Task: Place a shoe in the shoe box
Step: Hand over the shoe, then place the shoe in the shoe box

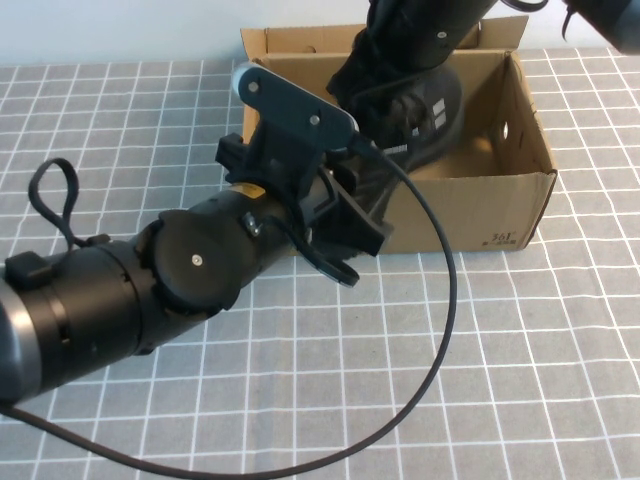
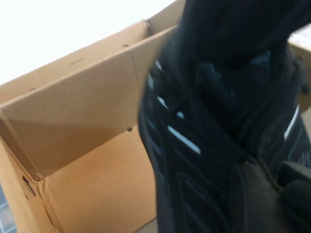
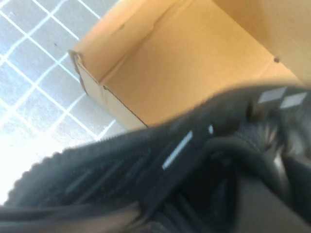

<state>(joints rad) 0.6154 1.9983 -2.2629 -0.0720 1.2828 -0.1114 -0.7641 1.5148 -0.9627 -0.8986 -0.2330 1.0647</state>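
The table, covered in a white-gridded grey cloth, carries the shoe box at its far centre; the box is brown corrugated cardboard, open at the top, flaps standing, with small dark print at its near right corner and a round hole in its right wall. The left arm stretches from the near left corner toward the box; a black cable loops from it across the cloth. The right arm comes down from the far edge over the box. The shoe, black knit with short white dashes on its side, sits tilted within the box opening, toward the middle, above the floor of the box; it fills both wrist views. The left gripper is at the near wall of the box, beside the shoe; its fingers are nearly closed, most likely on the shoe. The right gripper is at the shoe's upper part; whether its fingers pinch the shoe cannot be told.
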